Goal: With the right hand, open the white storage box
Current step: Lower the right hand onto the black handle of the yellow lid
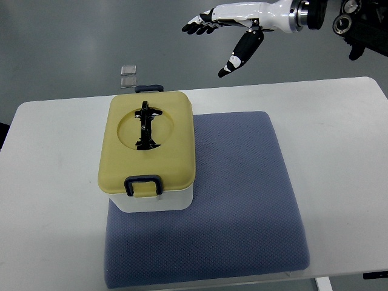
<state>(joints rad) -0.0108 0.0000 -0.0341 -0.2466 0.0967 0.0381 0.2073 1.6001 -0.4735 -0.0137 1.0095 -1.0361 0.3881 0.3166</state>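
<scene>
A white storage box (159, 199) with a pale yellow lid (147, 145) stands on the left part of a blue-grey mat (242, 194). The lid is down, with a black folded handle (146, 126) in its round recess and dark latches at its near (143, 183) and far (149, 88) edges. My right hand (215, 39) hangs in the air beyond the table's far edge, up and to the right of the box, fingers spread and holding nothing. It is well apart from the box. The left arm does not show.
The mat lies on a white table (339, 139) whose far edge runs just behind the box. Two small clear squares (128, 75) lie on the grey floor beyond the table.
</scene>
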